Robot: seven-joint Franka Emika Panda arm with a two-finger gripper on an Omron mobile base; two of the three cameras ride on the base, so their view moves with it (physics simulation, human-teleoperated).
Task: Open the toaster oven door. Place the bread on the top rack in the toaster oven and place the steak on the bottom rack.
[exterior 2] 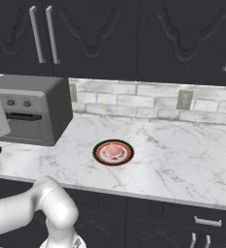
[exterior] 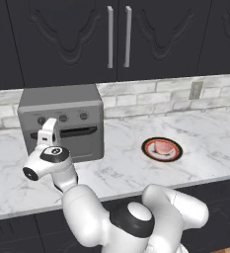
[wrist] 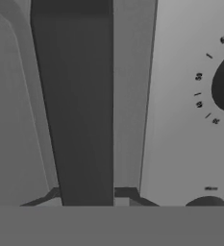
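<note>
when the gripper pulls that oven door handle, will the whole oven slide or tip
Probably not tip: the oven is boxy and sits flat. It might slide a little on the smooth marble counter. The door is closed, and its bar handle looks rigid.

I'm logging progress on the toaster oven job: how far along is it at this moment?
Nothing is finished yet. The toaster oven door looks shut, its black handle flat against the front. In hand: the end effector is at the door's left side, and the hand view looks close onto the handle. Whether it grips cannot be told. Left: opening the door. The steak lies on the red-rimmed plate.
</note>
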